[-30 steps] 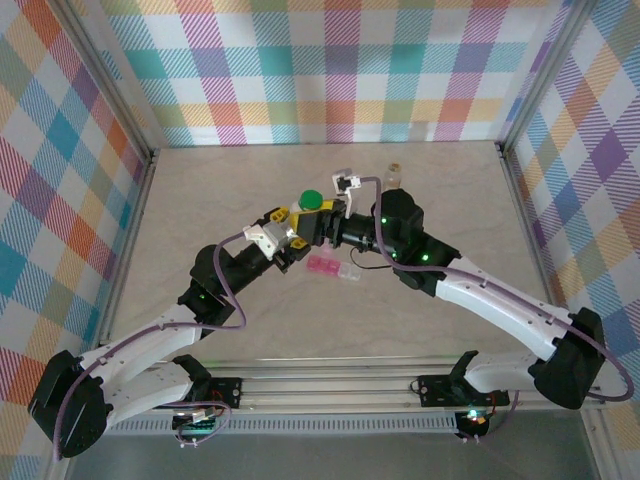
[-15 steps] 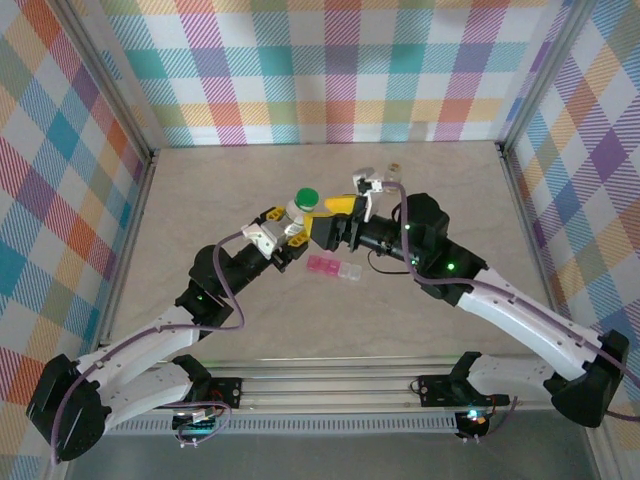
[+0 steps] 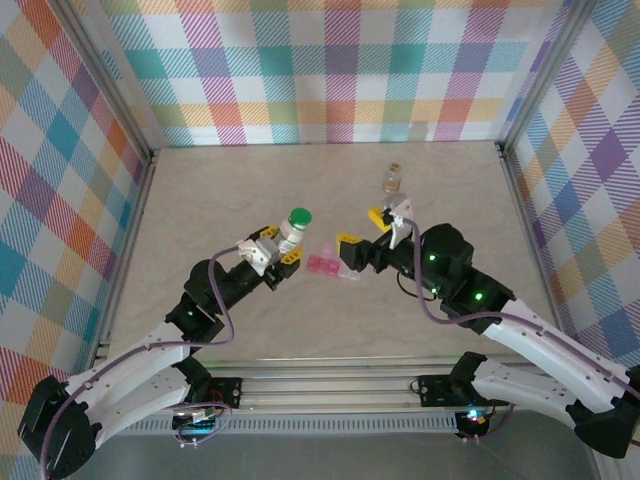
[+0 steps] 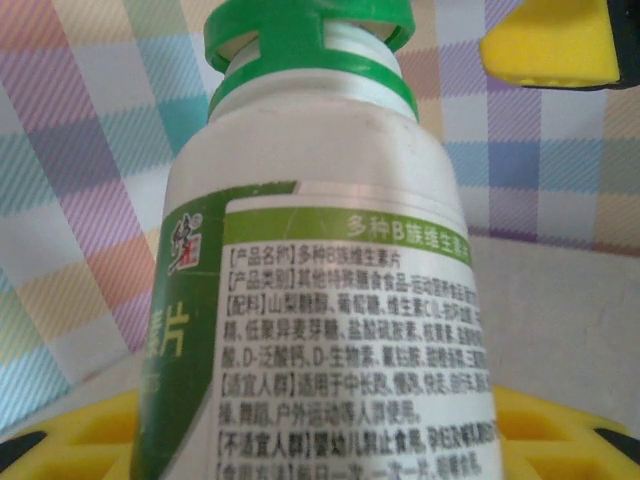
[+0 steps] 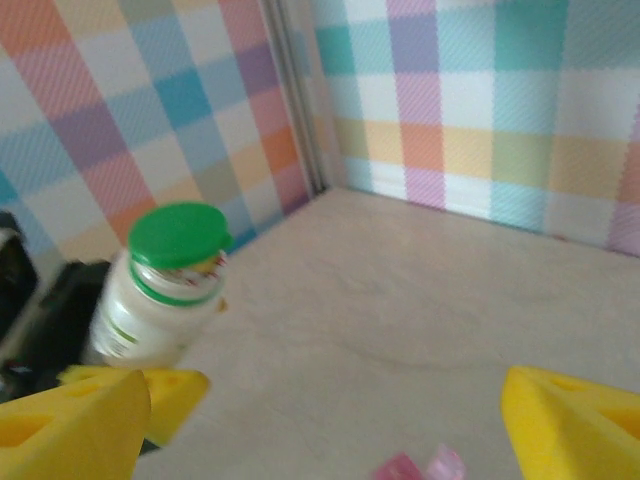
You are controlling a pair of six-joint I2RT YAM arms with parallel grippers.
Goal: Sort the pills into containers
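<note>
The pink pill box (image 3: 333,267) lies flat on the table (image 3: 230,190), nearest the arm bases and between the two grippers. Just beyond it, the left gripper (image 3: 281,250) is clenched around the lower body of the white bottle (image 3: 291,233), which stands near upright with its green cap (image 3: 299,216) on top. The right gripper (image 3: 363,228) hangs to the bottle's right, spread wide and empty, facing the cap, and is drawing away from it to the right. Farthest back stands the amber bottle (image 3: 394,178).
</note>
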